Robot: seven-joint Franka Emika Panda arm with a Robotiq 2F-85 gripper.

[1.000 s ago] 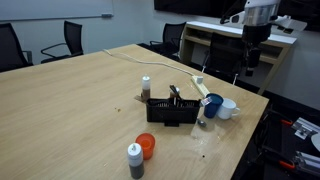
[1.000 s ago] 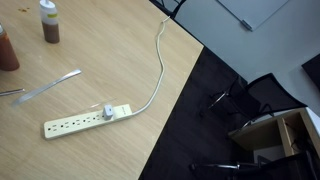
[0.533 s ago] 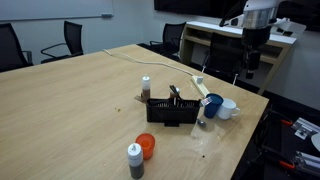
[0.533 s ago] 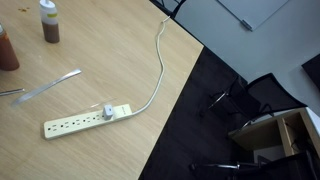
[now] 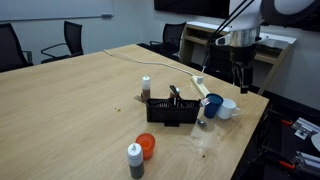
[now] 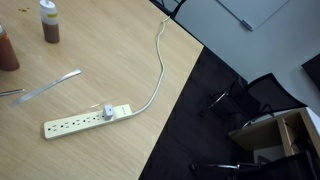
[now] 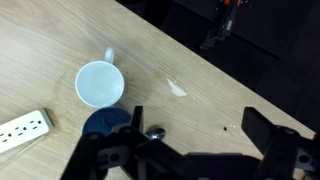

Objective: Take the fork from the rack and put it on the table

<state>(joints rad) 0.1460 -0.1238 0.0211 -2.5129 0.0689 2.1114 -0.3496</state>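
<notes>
The black rack (image 5: 172, 109) stands on the light-wood table (image 5: 70, 100) with dark-handled utensils sticking up from it. I cannot pick out the fork in the rack. A thin silvery utensil (image 6: 50, 87) lies flat on the table (image 6: 110, 50) in an exterior view; I cannot tell whether it is the fork. My gripper (image 5: 241, 85) hangs over the table edge beyond the cups, to the side of the rack. In the wrist view my gripper (image 7: 200, 140) is open and empty above the table (image 7: 190, 60).
A blue cup (image 5: 213, 104) and a white cup (image 5: 228, 108) stand beside the rack and also show in the wrist view, blue (image 7: 105, 122) and white (image 7: 100, 83). A power strip (image 6: 85, 120) with its cable lies nearby. A bottle and an orange container (image 5: 146, 146) stand at the front. Office chairs and a desk are behind.
The arm has come down and toward the table from over the desk behind; the gripper now hangs lower, near the cups. Nothing on the table has moved.
</notes>
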